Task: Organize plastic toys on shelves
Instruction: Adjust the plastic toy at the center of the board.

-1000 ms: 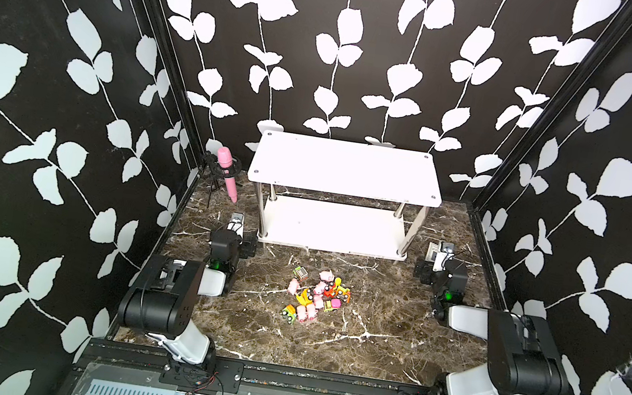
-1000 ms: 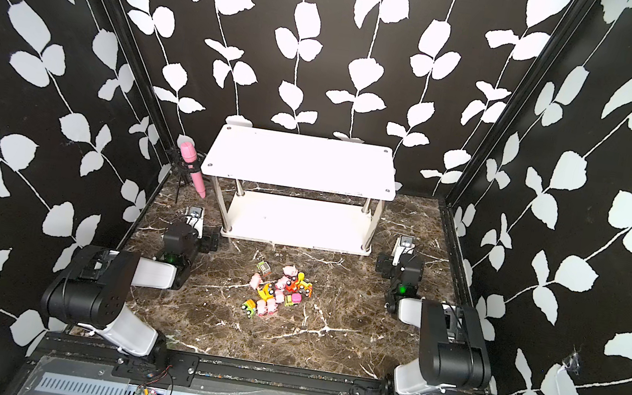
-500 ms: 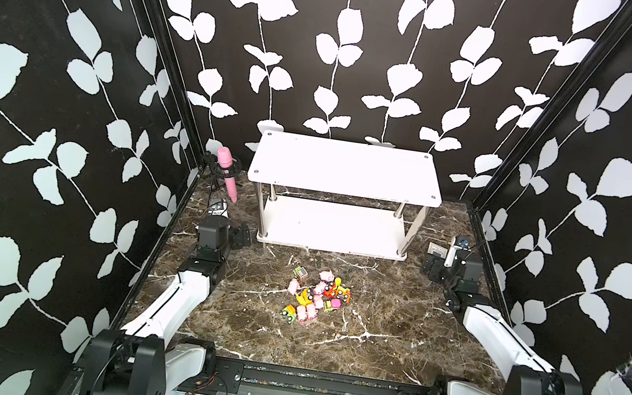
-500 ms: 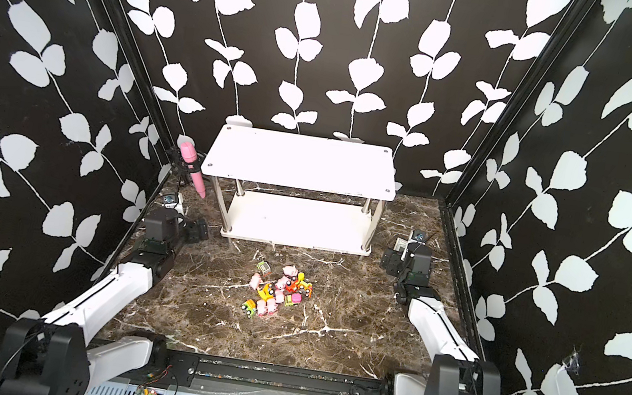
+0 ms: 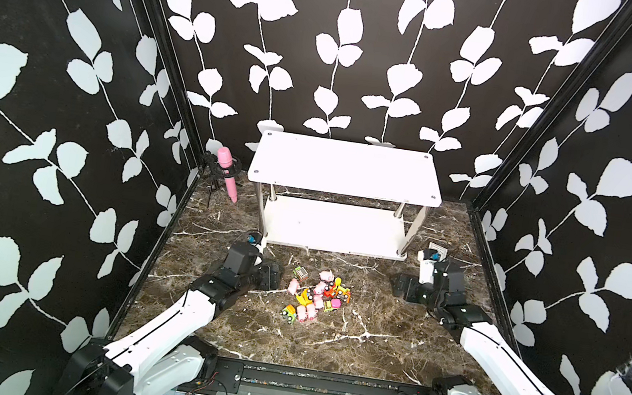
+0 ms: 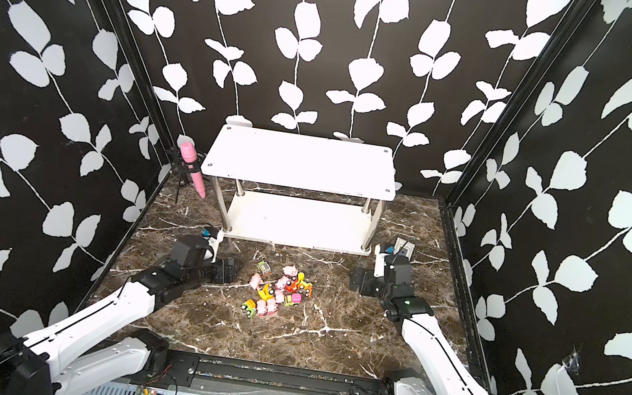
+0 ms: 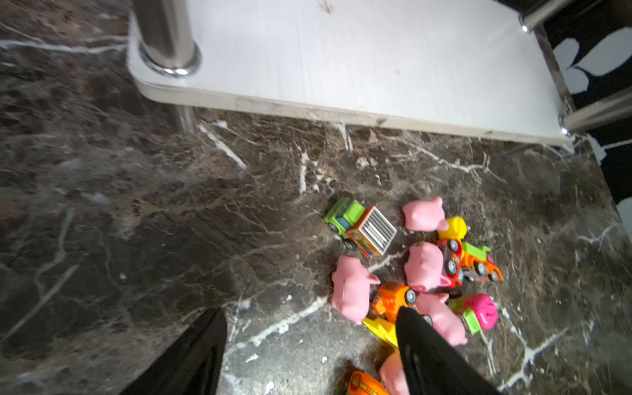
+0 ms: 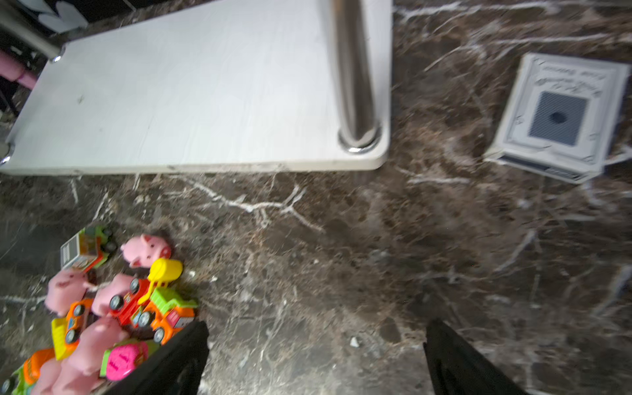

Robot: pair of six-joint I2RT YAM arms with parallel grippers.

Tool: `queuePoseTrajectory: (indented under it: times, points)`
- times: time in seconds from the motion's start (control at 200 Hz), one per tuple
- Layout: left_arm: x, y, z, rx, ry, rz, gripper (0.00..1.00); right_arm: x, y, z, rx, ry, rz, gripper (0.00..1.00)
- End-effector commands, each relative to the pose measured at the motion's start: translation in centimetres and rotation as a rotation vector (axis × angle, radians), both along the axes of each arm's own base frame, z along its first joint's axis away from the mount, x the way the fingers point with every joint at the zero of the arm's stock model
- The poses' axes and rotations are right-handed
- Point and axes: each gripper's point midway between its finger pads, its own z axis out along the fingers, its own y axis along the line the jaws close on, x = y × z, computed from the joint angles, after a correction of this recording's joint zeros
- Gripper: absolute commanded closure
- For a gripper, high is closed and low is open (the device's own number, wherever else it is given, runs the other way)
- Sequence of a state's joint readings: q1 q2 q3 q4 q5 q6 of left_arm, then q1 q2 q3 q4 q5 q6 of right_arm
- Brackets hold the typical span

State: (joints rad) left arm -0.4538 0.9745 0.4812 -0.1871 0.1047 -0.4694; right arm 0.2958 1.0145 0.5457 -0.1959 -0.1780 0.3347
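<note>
Jaws left and right stand spread and empty, either side of the plastic toys.

Left hand, right hand: apparently spread, empty.

Left wrist view: finger of left pincer hides part of toy pile; pig cropped at frame edge.

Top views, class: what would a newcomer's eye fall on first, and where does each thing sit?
The black walls with big white leaves dominate on every side. Against them, the white two-tier rack stands at the back of the marble floor. A bright heap of pink pigs and coloured toy vehicles lies on the floor just in front of it, and a pink microphone stands in the far corner.
</note>
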Motion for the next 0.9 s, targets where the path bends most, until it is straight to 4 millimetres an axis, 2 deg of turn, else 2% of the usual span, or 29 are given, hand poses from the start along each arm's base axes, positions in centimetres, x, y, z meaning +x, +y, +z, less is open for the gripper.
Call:
queuePoseTrajectory:
  times: [0.0, 0.2, 0.32, 0.405, 0.575, 0.7, 0.83, 0.895]
  points:
    - [-0.1, -1.9, -0.5, -0.015, 0.005, -0.07, 0.25, -1.7, 1.6, -1.4, 0.007, 0.053, 0.052, 0.01]
    - [1.7, -3.9, -1.1, 0.052, 0.018, -0.139, 0.33, -2.2, 3.4, -2.2, -0.014, 0.068, 0.098, 0.01]
    - [2.1, -4.8, -1.8, 0.055, 0.037, -0.164, 0.34, -2.4, 4.1, -2.5, -0.03, 0.079, 0.113, 0.0]
    - [2.3, -5.3, -2.5, 0.06, 0.051, -0.181, 0.39, -2.3, 4.6, -2.5, -0.035, 0.079, 0.126, 0.01]
    - [2.5, -5.5, -3.7, 0.086, 0.085, -0.183, 0.54, -2.2, 5.3, -2.4, -0.033, 0.078, 0.139, 0.01]
    - [2.2, -5.9, -4.4, 0.08, 0.11, -0.201, 0.6, -2.1, 5.6, -2.4, -0.039, 0.079, 0.145, 0.01]
    - [1.8, -4.7, -5.3, 0.123, 0.137, -0.159, 0.62, -2.0, 5.8, -2.4, -0.047, 0.08, 0.147, 0.0]
    - [1.4, -4.2, -5.8, 0.138, 0.149, -0.146, 0.69, -2.1, 5.8, -2.5, -0.054, 0.084, 0.148, 0.01]
